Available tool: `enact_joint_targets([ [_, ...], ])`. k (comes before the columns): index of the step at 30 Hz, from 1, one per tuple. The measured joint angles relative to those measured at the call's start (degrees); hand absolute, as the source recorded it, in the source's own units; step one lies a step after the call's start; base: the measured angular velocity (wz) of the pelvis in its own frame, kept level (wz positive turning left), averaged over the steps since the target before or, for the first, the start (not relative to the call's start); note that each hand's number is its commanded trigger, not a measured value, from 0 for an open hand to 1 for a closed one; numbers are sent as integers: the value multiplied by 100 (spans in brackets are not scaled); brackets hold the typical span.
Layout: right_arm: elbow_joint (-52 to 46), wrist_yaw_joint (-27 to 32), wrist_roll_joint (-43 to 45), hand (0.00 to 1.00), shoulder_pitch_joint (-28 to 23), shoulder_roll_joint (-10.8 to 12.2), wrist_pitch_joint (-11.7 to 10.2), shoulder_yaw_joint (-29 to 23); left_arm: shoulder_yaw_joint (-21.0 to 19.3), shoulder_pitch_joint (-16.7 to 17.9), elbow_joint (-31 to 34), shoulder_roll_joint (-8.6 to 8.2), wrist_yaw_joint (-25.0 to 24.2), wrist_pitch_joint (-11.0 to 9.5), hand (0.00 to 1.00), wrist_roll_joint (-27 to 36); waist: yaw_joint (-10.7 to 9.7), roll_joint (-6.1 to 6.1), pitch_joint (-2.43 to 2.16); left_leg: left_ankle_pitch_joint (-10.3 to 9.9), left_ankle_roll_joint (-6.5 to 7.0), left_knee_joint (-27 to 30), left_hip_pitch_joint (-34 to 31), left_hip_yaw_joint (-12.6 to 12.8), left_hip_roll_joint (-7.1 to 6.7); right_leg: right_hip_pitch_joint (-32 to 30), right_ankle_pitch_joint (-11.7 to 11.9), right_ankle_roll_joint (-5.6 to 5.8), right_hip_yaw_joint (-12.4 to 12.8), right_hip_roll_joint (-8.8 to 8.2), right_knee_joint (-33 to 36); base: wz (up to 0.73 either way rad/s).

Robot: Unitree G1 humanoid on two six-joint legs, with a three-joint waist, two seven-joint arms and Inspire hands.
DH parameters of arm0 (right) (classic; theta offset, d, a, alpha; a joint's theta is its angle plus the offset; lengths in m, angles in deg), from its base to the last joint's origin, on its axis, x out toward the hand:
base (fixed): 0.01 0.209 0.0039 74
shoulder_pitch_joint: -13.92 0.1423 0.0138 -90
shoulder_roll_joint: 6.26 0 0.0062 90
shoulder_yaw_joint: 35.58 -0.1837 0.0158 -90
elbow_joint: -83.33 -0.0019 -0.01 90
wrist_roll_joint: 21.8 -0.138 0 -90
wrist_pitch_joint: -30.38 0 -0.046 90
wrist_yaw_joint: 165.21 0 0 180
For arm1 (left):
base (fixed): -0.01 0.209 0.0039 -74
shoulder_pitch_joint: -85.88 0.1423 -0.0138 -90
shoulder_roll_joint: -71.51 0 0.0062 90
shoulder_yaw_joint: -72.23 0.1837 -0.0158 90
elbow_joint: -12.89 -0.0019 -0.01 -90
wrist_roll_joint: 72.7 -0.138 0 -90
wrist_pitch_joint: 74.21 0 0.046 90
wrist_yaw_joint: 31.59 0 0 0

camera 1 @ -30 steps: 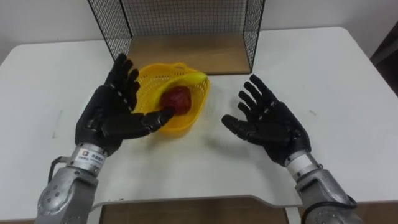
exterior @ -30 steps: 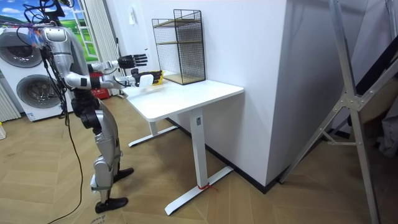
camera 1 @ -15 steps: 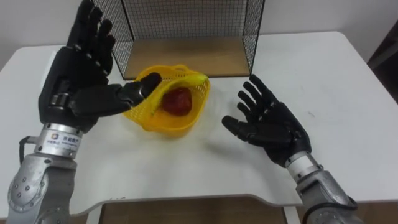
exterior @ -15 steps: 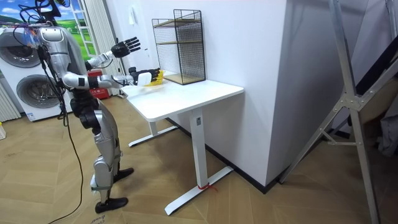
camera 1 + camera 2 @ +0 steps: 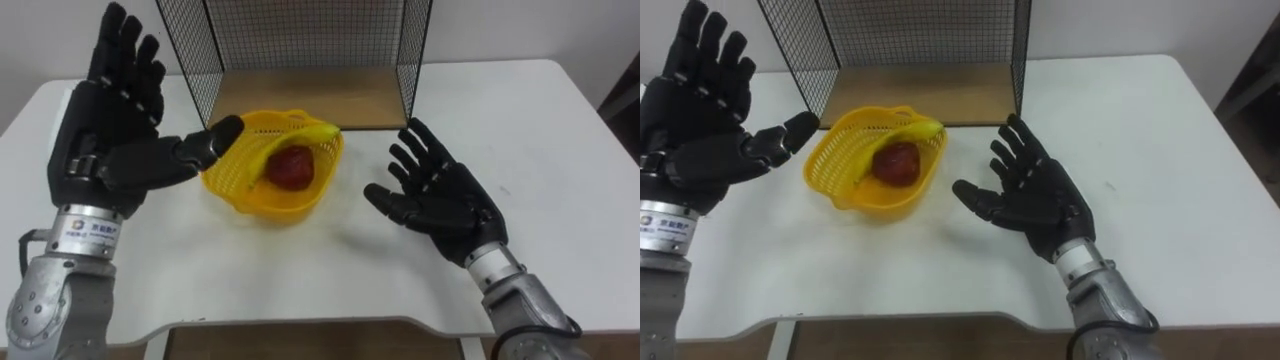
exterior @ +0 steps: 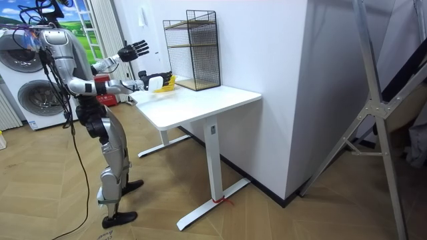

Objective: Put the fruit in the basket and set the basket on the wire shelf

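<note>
Flanking basket (image 5: 262, 199) | left hand (image 5: 105, 135), right hand (image 5: 448, 208) | fingers (image 5: 414, 141) spread | fruit (image 5: 290, 166) inside

Yellow basket (image 5: 262, 204) upright, holding red fruit (image 5: 290, 166), banana (image 5: 318, 128).

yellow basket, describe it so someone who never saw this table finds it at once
On the white table, just in front of the black wire shelf, sits the yellow basket between the robot's left hand and right hand. It is the only bright latticed thing there, holding a red fruit and a banana.
</note>
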Motion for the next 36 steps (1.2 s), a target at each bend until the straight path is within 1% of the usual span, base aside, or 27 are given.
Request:
enact_joint_targets([
  [2,9,-1,26,0,-44,1,0,-68,-156,0,-171,-1,65,5,0,2,4,-15,10,0,-1,-7,-2,4,1,-8,0,0,-1,0,1,0],
  [5,48,-19,114,0,-46,5,0,-115,-357,-2,-245,-1,99,4,0,3,4,-49,31,-1,-1,-15,-2,8,0,-14,0,0,8,-1,1,0],
  [7,75,-66,115,0,-49,11,0,-168,-418,-3,-306,-1,101,-10,0,7,12,-61,37,-1,-1,-37,19,26,-3,-10,0,0,24,-4,1,-3],
  [10,81,-65,94,0,-49,11,0,-174,-472,-8,-617,0,139,-15,0,17,35,-57,35,0,-1,-53,49,64,0,-3,0,0,42,-11,-1,-5],
  [13,82,-60,62,0,-48,11,0,-174,-473,-9,-859,2,222,-13,0,232,-1,-58,35,-1,-1,-55,46,65,1,-5,0,0,42,-11,-2,0],
  [15,82,-61,63,0,-49,10,0,-175,-473,-9,-914,2,224,-13,0,231,-5,-56,35,-1,-1,-54,45,65,1,-4,0,0,40,-11,-2,0],
  [16,86,-61,77,0,-48,8,0,-174,-460,-10,-917,2,224,-13,0,231,-41,-57,36,-1,-1,-53,44,64,0,2,0,0,44,-10,-8,0],
  [19,110,-58,104,0,-47,8,0,-171,-352,-39,-977,10,219,-12,0,230,-57,-52,38,-1,-1,-43,52,61,-2,28,0,0,43,-10,-10,0],
  [21,184,-58,104,0,-27,8,0,-167,-234,-123,-1174,12,206,-1,0,227,-55,-39,48,-1,-1,-43,65,61,-1,38,0,0,48,-10,-10,0],
  [23,228,-56,226,0,-28,8,10,-143,-97,-182,-1386,11,198,74,0,220,-57,-3,76,-2,0,-37,68,63,0,37,0,0,59,-10,-6,0],
  [25,243,-52,253,0,-30,3,11,-96,32,-215,-1599,9,162,79,0,225,-63,22,88,-2,0,-37,65,78,2,21,0,0,67,-11,1,-3],
  [29,271,-48,242,0,-29,-3,11,34,337,-244,-2001,0,149,143,0,235,-157,35,86,-18,6,21,-6,88,16,-41,0,0,88,-6,14,-1],
  [31,271,-47,243,0,-28,-4,11,67,414,-245,-2080,-4,148,169,0,234,-161,35,86,-37,11,33,3,120,22,-41,0,0,124,-8,13,-8],
  [33,274,-47,245,0,-27,-3,11,83,434,-298,-2149,-4,134,171,0,235,-168,36,86,-61,12,65,1,138,30,-41,0,0,167,-5,14,-7],
  [34,277,-46,245,0,-25,-1,11,90,437,-378,-2233,-4,130,171,0,245,-169,36,86,-62,13,62,2,143,30,-43,0,0,174,-5,14,-4],
  [36,286,-40,245,0,-19,3,11,165,441,-456,-2332,-5,127,172,0,369,-167,36,86,-62,12,55,17,151,30,-40,1,2,187,-5,15,-2],
])
